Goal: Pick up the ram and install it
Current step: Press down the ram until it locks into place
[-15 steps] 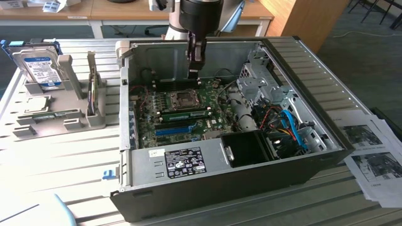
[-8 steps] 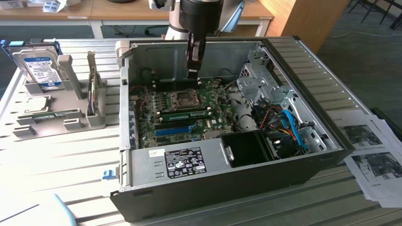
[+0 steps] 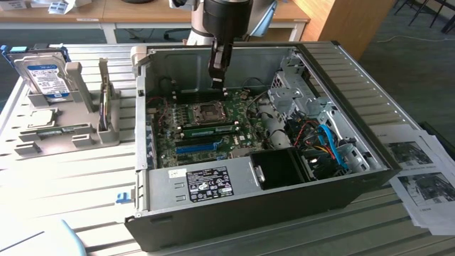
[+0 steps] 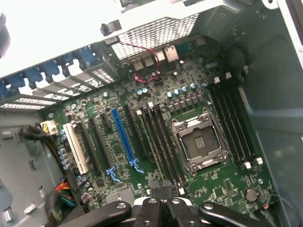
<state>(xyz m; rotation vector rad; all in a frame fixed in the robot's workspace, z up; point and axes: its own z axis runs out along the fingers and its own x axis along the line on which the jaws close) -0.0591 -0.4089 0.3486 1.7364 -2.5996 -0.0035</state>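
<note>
Though the tool [image 3: 217, 80] hangs clenched inside the PC case [image 3: 370, 106], w/ nothing green visible in its grip, the ram [image 3: 210, 128] lies below it, just past the CPU socket [image 3: 210, 111], long axis parallel w/ the mobo slots.

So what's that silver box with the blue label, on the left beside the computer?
That is a hard drive: a flat block that looks like silver metal, with a white and blue label across its face. It stands on end, its lower edge slotted into a grey stand on the slatted table, at the exterior view's left of the open computer case. Only the stand appears to touch it.
</note>
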